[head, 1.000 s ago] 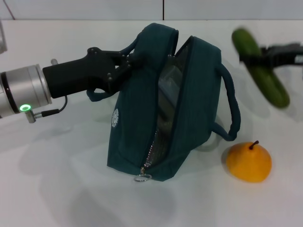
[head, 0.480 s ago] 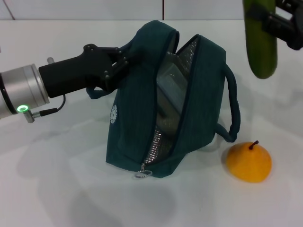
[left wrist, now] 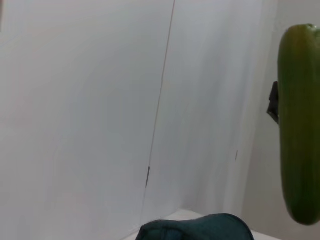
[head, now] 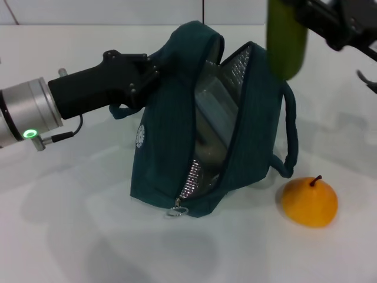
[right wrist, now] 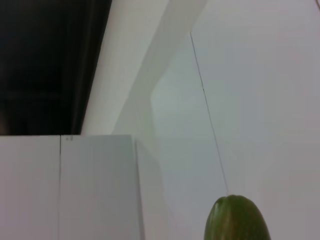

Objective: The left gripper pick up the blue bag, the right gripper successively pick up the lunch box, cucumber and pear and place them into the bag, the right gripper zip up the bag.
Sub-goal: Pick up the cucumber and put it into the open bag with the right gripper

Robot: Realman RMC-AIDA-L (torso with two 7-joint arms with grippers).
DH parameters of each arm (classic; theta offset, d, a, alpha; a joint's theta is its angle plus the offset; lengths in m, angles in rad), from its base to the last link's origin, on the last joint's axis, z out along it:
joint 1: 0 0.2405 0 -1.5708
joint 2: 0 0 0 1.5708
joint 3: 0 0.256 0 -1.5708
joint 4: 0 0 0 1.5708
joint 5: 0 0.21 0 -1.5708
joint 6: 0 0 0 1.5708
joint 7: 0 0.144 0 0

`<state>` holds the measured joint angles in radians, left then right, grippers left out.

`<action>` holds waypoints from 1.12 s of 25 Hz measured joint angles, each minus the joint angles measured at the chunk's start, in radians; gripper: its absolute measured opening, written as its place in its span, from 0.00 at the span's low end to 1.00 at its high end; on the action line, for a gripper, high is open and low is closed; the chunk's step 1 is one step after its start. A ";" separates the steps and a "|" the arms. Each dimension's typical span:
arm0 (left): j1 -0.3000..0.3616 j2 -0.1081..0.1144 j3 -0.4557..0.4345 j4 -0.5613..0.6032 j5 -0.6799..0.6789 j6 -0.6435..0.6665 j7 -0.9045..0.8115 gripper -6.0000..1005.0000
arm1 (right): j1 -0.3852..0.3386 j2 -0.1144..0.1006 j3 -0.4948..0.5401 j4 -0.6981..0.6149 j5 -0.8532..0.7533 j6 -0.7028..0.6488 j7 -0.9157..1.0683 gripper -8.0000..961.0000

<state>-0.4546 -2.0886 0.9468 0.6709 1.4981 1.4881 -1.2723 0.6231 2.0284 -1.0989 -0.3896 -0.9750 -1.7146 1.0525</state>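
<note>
1. You are looking at the left gripper (head: 154, 69) reaching in from the left, its fingers closing on the near handle of the bag (head: 171, 147) and holding that side lifted off the table (head: 70, 224).
2. The bag is standing tilted on the white table with its zipper (head: 187, 187) undone, so the mouth is gaping and the silver lining is showing.
3. Something pale and flat is lying inside against the lining; you cannot tell whether it is the lunch box.
4. The ring pull (head: 176, 210) is hanging at the bottom end of the zipper, resting near the tabletop.
5. The bag's other handle (head: 291, 138) is drooping down the right side, free of either gripper.
6. The right gripper (head: 306, 16) is working at the top right, clamping the cucumber (head: 286, 38), which is hanging upright in the air.
7. The cucumber's lower end is hovering just above the bag's right edge, beside the open mouth and not yet inside.
8. In the left wrist view you are seeing the cucumber (left wrist: 299, 125) hanging vertically above the bag's top (left wrist: 200, 230); in the right wrist view only its rounded tip (right wrist: 235, 220) is showing.
9. The pear (head: 309, 202) is sitting on the table to the right of the bag, close to the drooping handle but apart from it, stem up.
</note>
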 joint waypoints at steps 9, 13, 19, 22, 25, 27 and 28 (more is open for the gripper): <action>-0.015 0.001 0.003 -0.043 -0.027 0.000 0.062 0.04 | 0.132 0.000 -0.049 0.212 0.111 0.016 -0.139 0.63; -0.016 0.000 0.004 -0.044 -0.027 -0.001 0.063 0.04 | 0.142 -0.001 -0.082 0.220 0.112 0.021 -0.134 0.63; -0.016 0.000 0.006 -0.044 -0.027 -0.002 0.063 0.04 | 0.151 -0.001 -0.134 0.230 0.114 0.024 -0.129 0.63; -0.022 -0.001 0.006 -0.053 -0.027 -0.002 0.066 0.04 | 0.159 -0.001 -0.192 0.231 0.143 0.034 -0.125 0.63; -0.042 -0.001 0.006 -0.092 -0.027 -0.002 0.081 0.04 | 0.157 -0.001 -0.300 0.229 0.247 0.063 -0.108 0.63; -0.050 -0.001 0.006 -0.105 -0.027 -0.002 0.088 0.04 | 0.152 -0.001 -0.414 0.215 0.350 0.097 -0.097 0.63; -0.049 -0.001 0.006 -0.105 -0.027 -0.002 0.089 0.04 | 0.151 -0.001 -0.472 0.204 0.397 0.115 -0.095 0.63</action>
<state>-0.5040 -2.0892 0.9525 0.5657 1.4710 1.4863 -1.1833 0.7740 2.0279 -1.5713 -0.1859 -0.5778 -1.5995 0.9575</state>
